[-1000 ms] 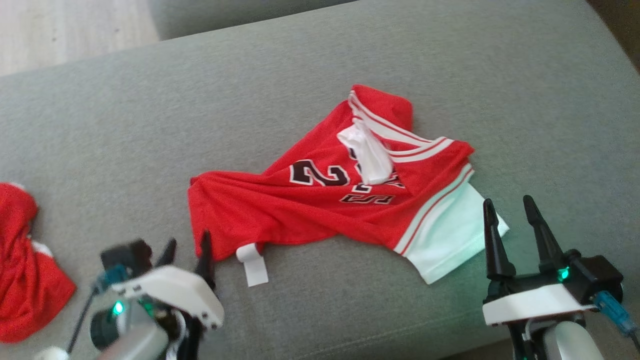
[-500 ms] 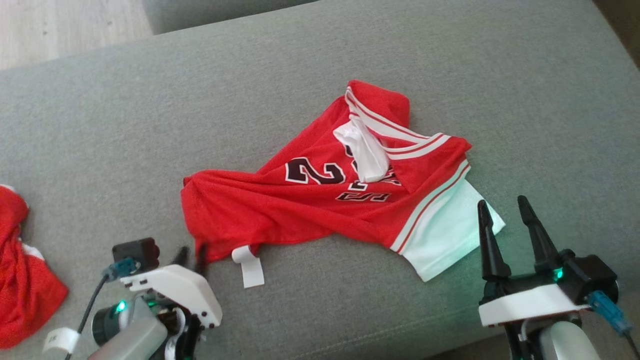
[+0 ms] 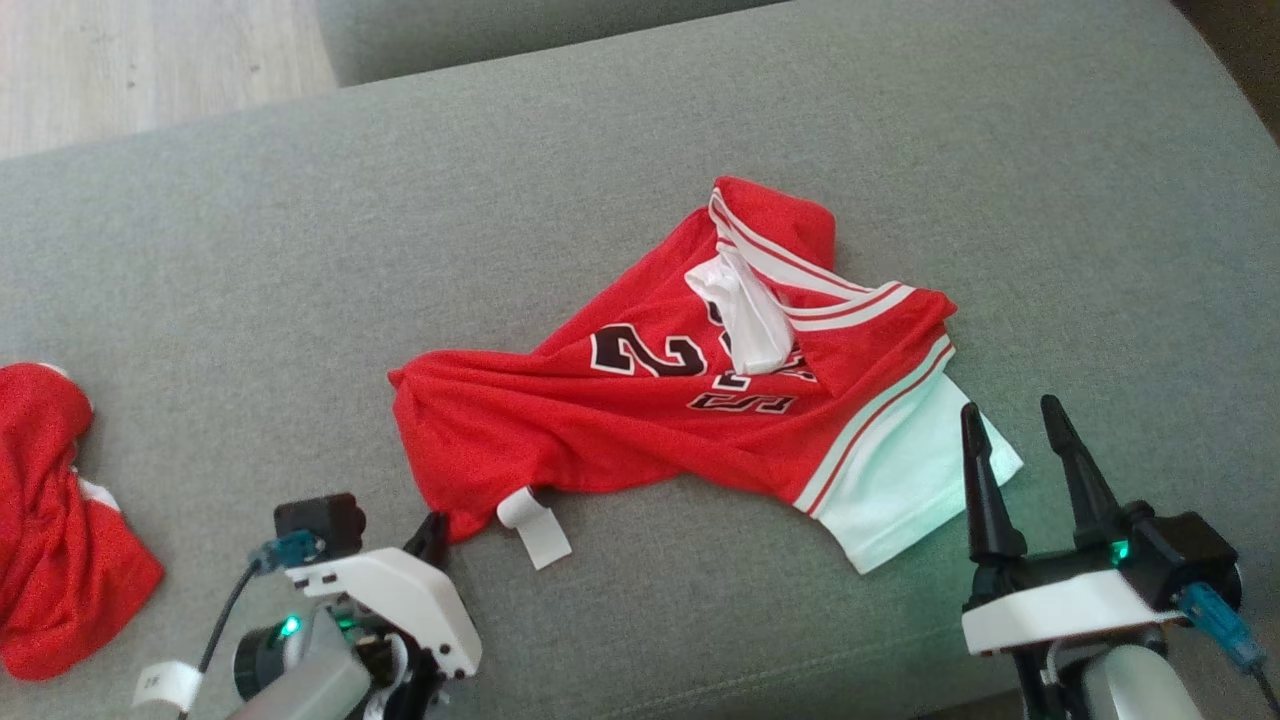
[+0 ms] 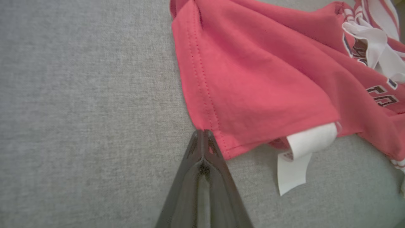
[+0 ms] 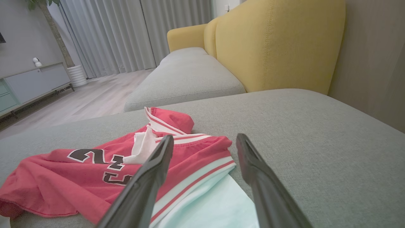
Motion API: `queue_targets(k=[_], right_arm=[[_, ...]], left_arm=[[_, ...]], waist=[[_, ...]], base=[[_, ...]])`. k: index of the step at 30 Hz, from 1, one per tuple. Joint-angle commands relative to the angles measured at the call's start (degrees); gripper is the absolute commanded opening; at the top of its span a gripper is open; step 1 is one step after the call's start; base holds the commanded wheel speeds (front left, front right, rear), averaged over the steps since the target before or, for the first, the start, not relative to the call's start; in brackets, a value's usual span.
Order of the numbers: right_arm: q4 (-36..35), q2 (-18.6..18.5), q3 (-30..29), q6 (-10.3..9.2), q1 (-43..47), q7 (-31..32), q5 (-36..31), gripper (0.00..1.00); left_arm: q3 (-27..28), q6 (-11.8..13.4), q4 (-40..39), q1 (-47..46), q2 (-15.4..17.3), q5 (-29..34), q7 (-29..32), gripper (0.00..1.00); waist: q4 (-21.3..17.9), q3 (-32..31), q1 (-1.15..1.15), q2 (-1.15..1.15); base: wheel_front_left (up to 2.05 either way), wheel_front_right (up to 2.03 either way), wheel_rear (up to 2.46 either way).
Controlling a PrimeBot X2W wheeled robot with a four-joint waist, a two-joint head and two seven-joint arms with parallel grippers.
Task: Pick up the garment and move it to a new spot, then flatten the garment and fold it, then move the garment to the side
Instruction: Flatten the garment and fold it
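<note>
The left gripper point(image 4: 202, 132) has its two fingers pressed together, tips touching the stitched hem corner of the garment point(image 4: 253, 79), just beside the white label point(image 4: 303, 148) that curls out from under that hem. Whether any cloth is nipped between the tips I cannot tell. From the label the red jersey runs away across the grey sofa cushion point(image 3: 640, 130), crumpled and twisted. Its long axis goes from this corner, past the black number, to the striped trim and the white panel point(image 3: 910, 480) at the end far from the label. There the right gripper point(image 3: 1010, 405) hovers with its fingers apart and nothing between them, its tips at the panel's edge, well apart from the label. So each arm has one end of the garment, the left the nearer to cloth. In my judgement a lift wants the right fingers to come down and close on the panel edge, so both ends rise together.
</note>
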Motion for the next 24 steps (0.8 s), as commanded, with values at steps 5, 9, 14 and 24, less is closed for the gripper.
queue_targets(k=[5,9,14,24], right_arm=[[-1.36,-0.28,0.92,-0.04,0.56,-0.63,-0.47,1.00],[-1.68,-0.28,0.38,-0.04,1.54,-0.63,-0.51,1.00],[-2.07,-0.29,0.36,-0.04,2.05,-0.63,-0.62,1.00],[-1.67,-0.66,1.25,-0.04,1.37,-0.63,-0.67,1.00]], left_arm=[[1.62,0.85,-3.45,-0.75,1.64,0.64,-1.05,0.00],[2.09,3.12,-10.54,2.22,5.24,0.51,-0.75,0.00],[2.67,7.37,-19.81,6.83,10.88,-0.04,0.73,0.00],[2.64,10.11,-20.56,9.25,12.38,-1.15,2.31,0.36]], waist=[[0.89,-1.74,0.00,0.00],[1.78,-2.43,0.00,0.00],[3.04,-2.45,0.00,0.00],[3.69,-1.84,0.00,0.00]], base=[[0.00,0.00,0.00],[0.00,0.00,0.00],[0.00,0.00,0.00],[0.00,0.00,0.00]])
